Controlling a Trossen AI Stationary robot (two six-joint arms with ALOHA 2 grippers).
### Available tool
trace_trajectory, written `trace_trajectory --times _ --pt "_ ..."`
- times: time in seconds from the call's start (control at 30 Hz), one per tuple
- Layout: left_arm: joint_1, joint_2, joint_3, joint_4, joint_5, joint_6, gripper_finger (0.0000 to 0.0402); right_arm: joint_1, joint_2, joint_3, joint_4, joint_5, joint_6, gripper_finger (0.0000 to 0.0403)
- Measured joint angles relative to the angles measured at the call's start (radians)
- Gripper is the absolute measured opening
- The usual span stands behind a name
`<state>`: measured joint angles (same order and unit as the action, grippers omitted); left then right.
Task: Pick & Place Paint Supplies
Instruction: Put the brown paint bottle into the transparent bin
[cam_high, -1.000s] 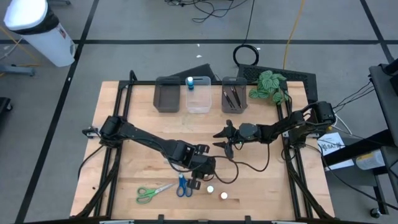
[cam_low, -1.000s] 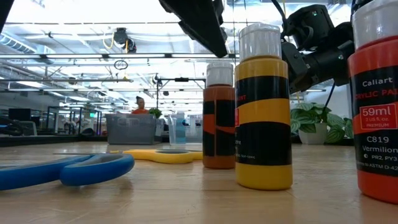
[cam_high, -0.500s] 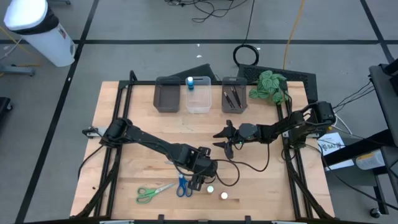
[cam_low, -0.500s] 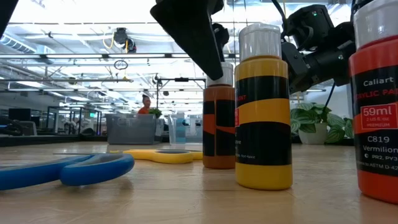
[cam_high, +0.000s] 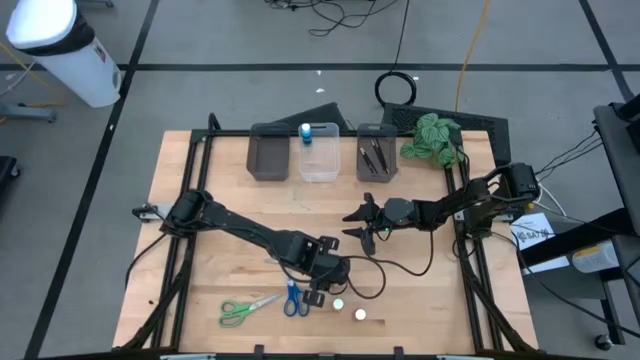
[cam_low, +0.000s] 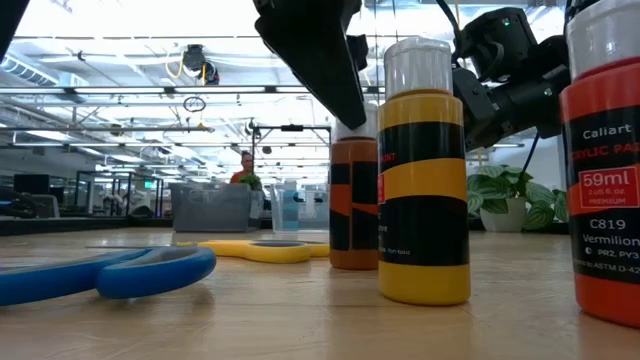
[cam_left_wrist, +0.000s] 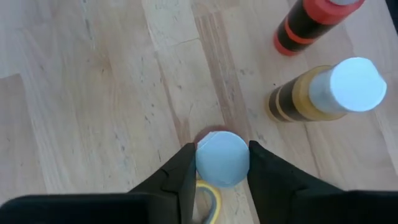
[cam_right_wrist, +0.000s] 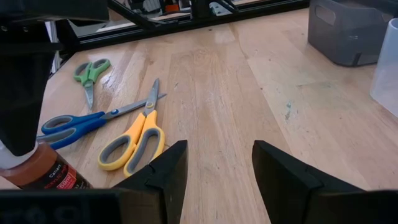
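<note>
Left gripper (cam_left_wrist: 222, 163) clamps the brown bottle's (cam_low: 352, 200) white cap, right by the yellow bottle (cam_left_wrist: 323, 93), red bottle (cam_left_wrist: 311, 22) beyond. Yellow scissors (cam_right_wrist: 134, 140) lie beside it. Right gripper (cam_right_wrist: 214, 165) hovers open, well apart.

The red paint bottle (cam_low: 605, 160), well off to one side of the left gripper (cam_low: 345, 95), reads "Callart", "59ml", "PREMIUM", "C819", "Vermilion" — smaller print unreadable.
</note>
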<state>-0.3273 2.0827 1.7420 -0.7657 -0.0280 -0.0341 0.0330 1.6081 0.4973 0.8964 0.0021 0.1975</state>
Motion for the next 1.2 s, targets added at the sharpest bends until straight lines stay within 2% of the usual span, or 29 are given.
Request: trace_trajectory --times 0.23,0.4,0.6,0.77,0.93,1.1,1.2 --pt "0.009 -0.023 0.000 -0.045 0.000 0.045 0.0124 0.000 0.000 0.000 0.000 0.000 0.000 0.0164" --pt "0.030 -0.139 0.000 -0.138 -0.004 0.082 0.0124 0.000 0.000 0.000 -0.007 0.000 0.000 0.0164" --pt "0.120 -0.314 0.000 -0.218 -0.047 0.112 0.0124 0.000 0.000 0.000 -0.011 0.000 0.000 0.0164" --pt "0.271 -0.447 0.001 -0.228 -0.101 0.125 0.0124 0.000 0.000 0.000 -0.011 0.000 0.000 0.0164" --pt "0.477 -0.499 0.001 -0.223 -0.103 0.145 0.0124 0.000 0.000 0.000 -0.011 0.000 0.000 0.0164" --pt "0.680 -0.459 0.001 -0.207 0.013 0.185 0.0124 0.000 0.000 0.000 -0.011 0.000 0.000 0.0164" --pt "0.766 -0.416 0.001 -0.170 0.054 0.183 0.0124 0.000 0.000 0.000 -0.010 0.000 0.000 0.0164"
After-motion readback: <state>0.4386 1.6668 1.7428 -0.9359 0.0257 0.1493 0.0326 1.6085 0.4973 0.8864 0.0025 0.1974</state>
